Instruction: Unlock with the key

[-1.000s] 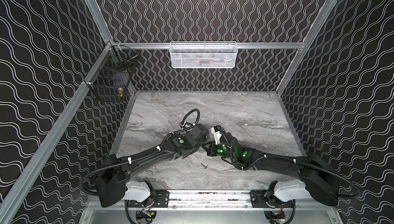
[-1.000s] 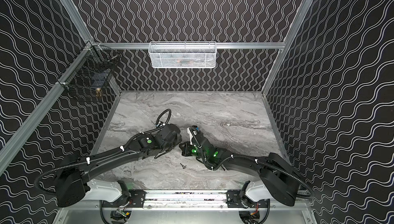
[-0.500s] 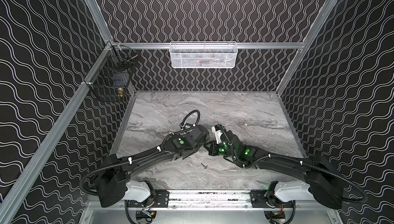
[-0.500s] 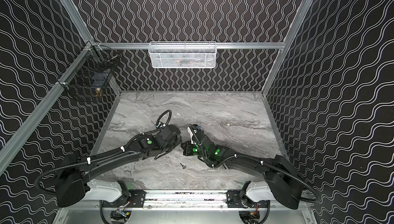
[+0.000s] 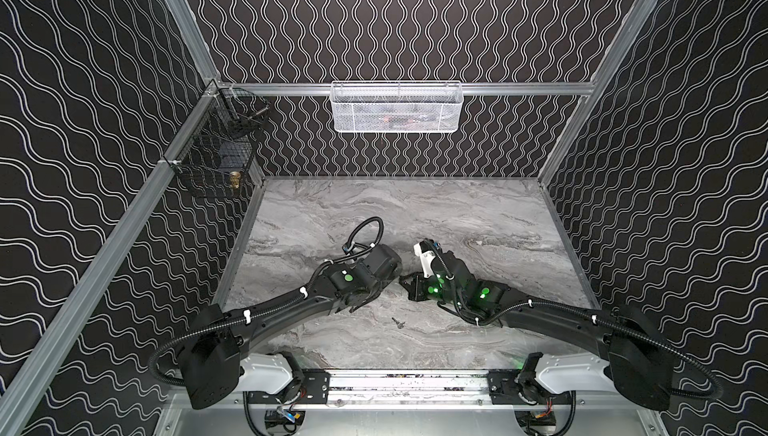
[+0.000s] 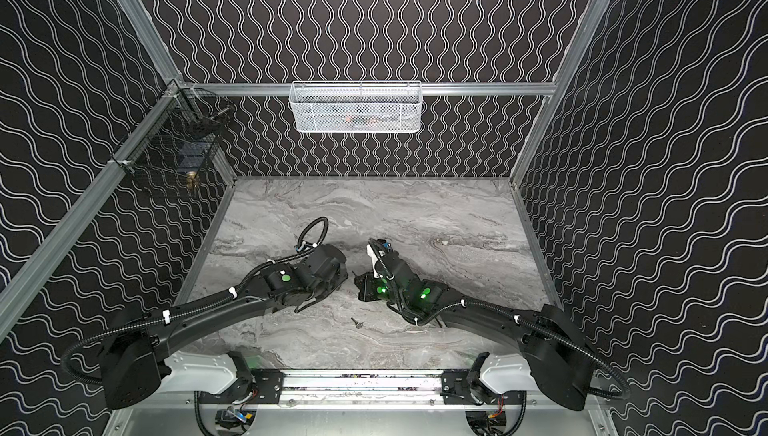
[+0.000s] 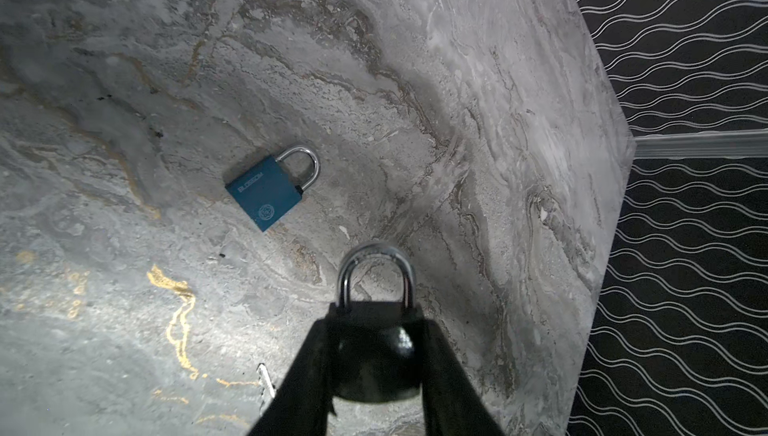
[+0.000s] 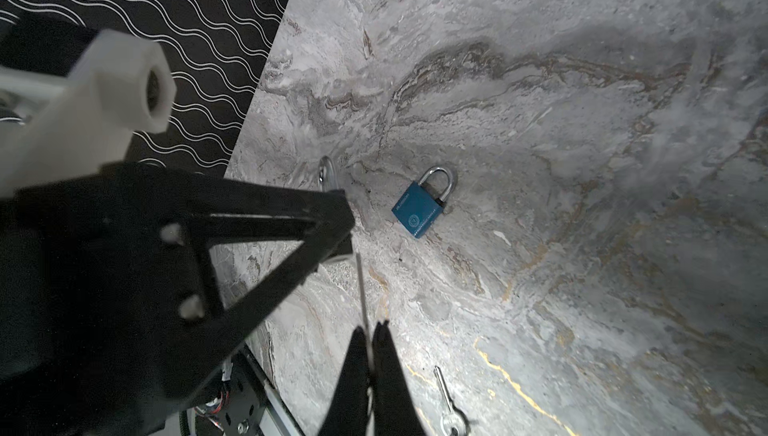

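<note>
My left gripper (image 7: 376, 330) is shut on a black padlock (image 7: 374, 355) with a silver shackle (image 7: 376, 255), holding it above the marble table (image 7: 124, 81). The right gripper (image 8: 369, 330) is shut on a key (image 8: 360, 288), seen edge-on as a thin silver blade. The blade's tip reaches the underside of the padlock body (image 8: 345, 253), behind the left gripper's finger (image 8: 249, 243). In both top views the two grippers meet at the table's middle, left (image 5: 392, 277) (image 6: 341, 278) facing right (image 5: 409, 286) (image 6: 360, 285); the padlock and key are hidden there.
A blue padlock (image 7: 266, 191) (image 8: 417, 209) lies flat on the table beyond the grippers. A second key (image 5: 398, 322) (image 6: 357, 322) (image 8: 451, 407) lies nearer the front edge. A white mesh basket (image 5: 395, 108) hangs on the back rail, black wire baskets (image 5: 216, 164) on the left rail.
The right arm has shifted slightly, its forearm stretching out lower. Both grippers stay together at the same spot with the same grips.
</note>
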Motion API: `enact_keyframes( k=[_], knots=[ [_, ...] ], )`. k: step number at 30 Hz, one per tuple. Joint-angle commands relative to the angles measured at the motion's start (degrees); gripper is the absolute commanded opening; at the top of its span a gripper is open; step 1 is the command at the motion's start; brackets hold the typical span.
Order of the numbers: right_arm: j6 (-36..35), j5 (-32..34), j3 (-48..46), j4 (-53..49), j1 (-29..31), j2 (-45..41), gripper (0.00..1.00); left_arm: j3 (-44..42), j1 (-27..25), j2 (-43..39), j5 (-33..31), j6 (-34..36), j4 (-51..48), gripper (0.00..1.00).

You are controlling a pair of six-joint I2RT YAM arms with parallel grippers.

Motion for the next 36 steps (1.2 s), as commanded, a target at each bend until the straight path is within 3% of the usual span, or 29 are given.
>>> enact_keyframes(
  k=[1, 23, 36],
  knots=[
    [2.0, -1.1, -0.6, 1.2, 0.4, 0.7, 0.0, -1.0, 0.3, -1.2, -0.5, -3.7, 1.9, 0.0],
    [3.0, 8.2, 1.1, 9.1, 5.5, 5.0, 0.0, -2.1, 0.5, -4.4, -1.4, -10.1, 2.7, 0.0],
    [1.5, 7.9, 1.9, 9.7, 5.6, 5.3, 0.0, -1.7, 0.5, -3.3, -0.2, -9.7, 3.0, 0.0]
  ],
)
